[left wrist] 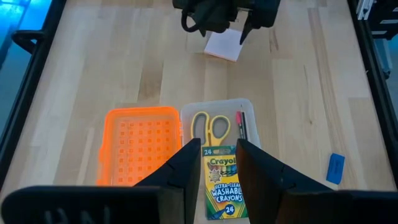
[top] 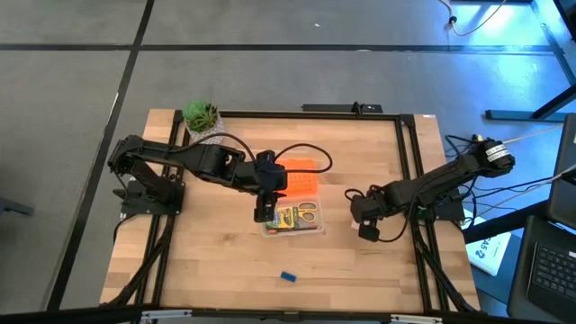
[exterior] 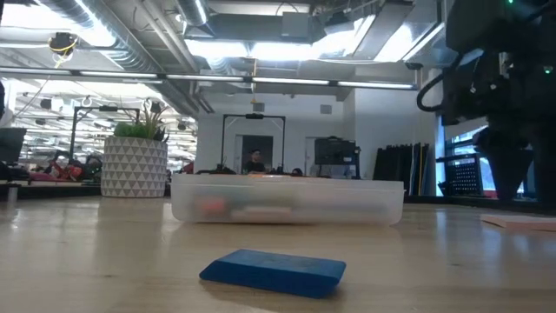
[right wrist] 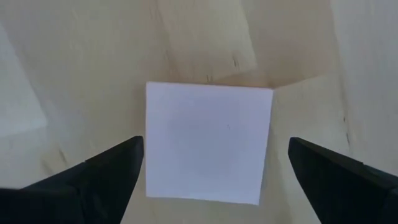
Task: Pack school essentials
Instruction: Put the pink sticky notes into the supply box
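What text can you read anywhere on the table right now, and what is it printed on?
"Crayola", "24", "ULTRA-CLEAN WASHABLE CRAYONS", "24": on the crayon box in the clear tray, seen between the left gripper's open fingers.
Square pad under the open right gripper: blank, no print.
Blue block, scissors, orange lid: no readable text.
White sheet at the table's right edge: a mark, too small to read.

My left arm reaches in from the bench's left edge toward its middle, left gripper [top: 264, 214] pointing down, fingers [left wrist: 186, 165] a little apart — my right arm comes in from the right edge, right gripper [top: 367, 225] low, fingers [right wrist: 112, 168] spread wide
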Motion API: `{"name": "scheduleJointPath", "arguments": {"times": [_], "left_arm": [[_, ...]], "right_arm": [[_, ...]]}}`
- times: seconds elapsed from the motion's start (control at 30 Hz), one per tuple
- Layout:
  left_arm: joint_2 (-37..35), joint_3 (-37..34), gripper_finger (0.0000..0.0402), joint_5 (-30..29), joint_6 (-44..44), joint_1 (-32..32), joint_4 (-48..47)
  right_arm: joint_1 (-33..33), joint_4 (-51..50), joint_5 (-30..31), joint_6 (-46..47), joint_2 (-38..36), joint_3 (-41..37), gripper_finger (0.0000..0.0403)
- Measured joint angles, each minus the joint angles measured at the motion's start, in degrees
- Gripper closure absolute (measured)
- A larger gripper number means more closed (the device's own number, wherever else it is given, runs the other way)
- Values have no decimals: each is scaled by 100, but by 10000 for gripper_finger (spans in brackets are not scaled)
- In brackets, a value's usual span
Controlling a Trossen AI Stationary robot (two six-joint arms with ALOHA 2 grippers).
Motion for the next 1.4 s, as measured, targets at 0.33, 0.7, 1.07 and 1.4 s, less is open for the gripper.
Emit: {"name": "scheduleJointPath", "arguments": {"times": [0.33,0.7,1.07,1.4], "left_arm": [[0,-1,308,-177,0,0,0],[0,-1,308,-391,0,2,0],[0,-1,308,-391,0,0,0],[0,0,308,-389,1,2,2]], "right_arm": [[3,296,-5,123,0,-256,5],[3,300,-67,116,2,-256,5],[3,826,-134,125,2,-550,5],[0,852,-162,111,-18,-563,5]]}}
